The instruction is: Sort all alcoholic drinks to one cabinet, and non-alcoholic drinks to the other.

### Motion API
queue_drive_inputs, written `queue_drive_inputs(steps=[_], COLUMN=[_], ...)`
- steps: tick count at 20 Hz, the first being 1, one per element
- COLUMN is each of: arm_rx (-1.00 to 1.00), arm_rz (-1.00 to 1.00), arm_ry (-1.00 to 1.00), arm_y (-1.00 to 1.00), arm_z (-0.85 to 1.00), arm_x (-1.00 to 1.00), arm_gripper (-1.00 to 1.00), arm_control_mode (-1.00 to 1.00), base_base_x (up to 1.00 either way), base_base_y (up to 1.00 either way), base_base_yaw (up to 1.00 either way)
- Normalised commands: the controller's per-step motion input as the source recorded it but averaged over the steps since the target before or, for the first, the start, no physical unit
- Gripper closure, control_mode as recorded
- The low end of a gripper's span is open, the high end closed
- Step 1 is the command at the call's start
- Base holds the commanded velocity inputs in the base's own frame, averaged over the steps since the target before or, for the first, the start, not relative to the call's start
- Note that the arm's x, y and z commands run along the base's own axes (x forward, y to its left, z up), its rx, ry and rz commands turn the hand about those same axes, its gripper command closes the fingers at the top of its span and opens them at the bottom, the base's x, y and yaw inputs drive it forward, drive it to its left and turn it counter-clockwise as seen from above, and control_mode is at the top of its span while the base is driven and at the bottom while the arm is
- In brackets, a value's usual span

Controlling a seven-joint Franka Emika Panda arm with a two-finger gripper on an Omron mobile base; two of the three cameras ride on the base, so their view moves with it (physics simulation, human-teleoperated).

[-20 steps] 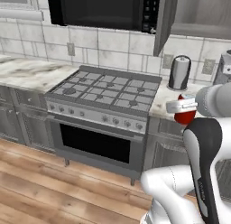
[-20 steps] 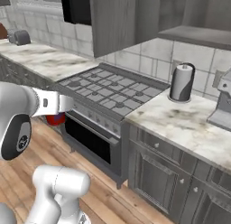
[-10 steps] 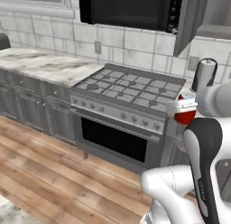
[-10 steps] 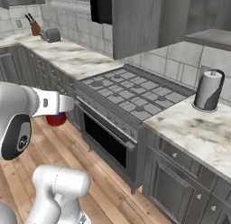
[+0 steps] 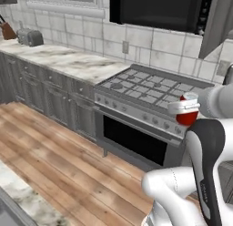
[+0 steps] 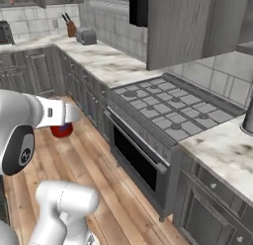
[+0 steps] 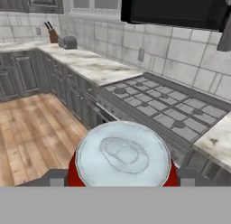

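Left base view: my gripper (image 5: 185, 112) is clenched on the short red soda can with a silver top (image 5: 186, 114), carried in the air just in front of the near right edge of the grey gas stove (image 5: 152, 90). The can's long axis runs upright, silver top up, red body hanging below my wrist. A marble countertop (image 5: 68, 61) stretches away to the left, with a grey toaster (image 5: 30, 37) at its far end.

Right base view: the can shows as a red bulge under my white forearm, held over the wooden plank floor (image 6: 94, 170) and well apart from the stove front. A grey wood-grain wall cabinet (image 6: 190, 21) hangs above the far edge of the stove, its door swung open.

Hand view: the silver top fills the low centre, its pull tab facing the camera, red wall showing at either side against my fingertips (image 7: 57, 179). So the can's axis lies at a slant to my line of sight.

Judgement: this is the carry step for a non-alcoholic drink. Next move calls for reaching the chosen wall cabinet, raising the can to shelf height, and keeping it upright until it is set down.
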Motion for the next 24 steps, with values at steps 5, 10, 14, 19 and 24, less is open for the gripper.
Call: queue_drive_inputs(steps=[5, 10, 14, 19, 24], arm_rx=[0.0, 0.0, 0.0, 0.0, 0.0], arm_rz=[0.0, 0.0, 0.0, 0.0, 0.0], arm_ry=[0.0, 0.0, 0.0, 0.0, 0.0], arm_y=[0.0, 0.0, 0.0, 0.0, 0.0], arm_z=[0.0, 0.0, 0.0, 0.0, 0.0], arm_x=[0.0, 0.0, 0.0, 0.0, 0.0], arm_gripper=[1.0, 1.0, 1.0, 1.0, 1.0], arm_control_mode=[1.0, 1.0, 1.0, 1.0, 1.0], base_base_x=[0.48, 0.56, 0.55, 0.53, 0.53], base_base_y=[0.26, 0.25, 0.26, 0.27, 0.27], base_base_yaw=[0.26, 0.23, 0.23, 0.22, 0.21])
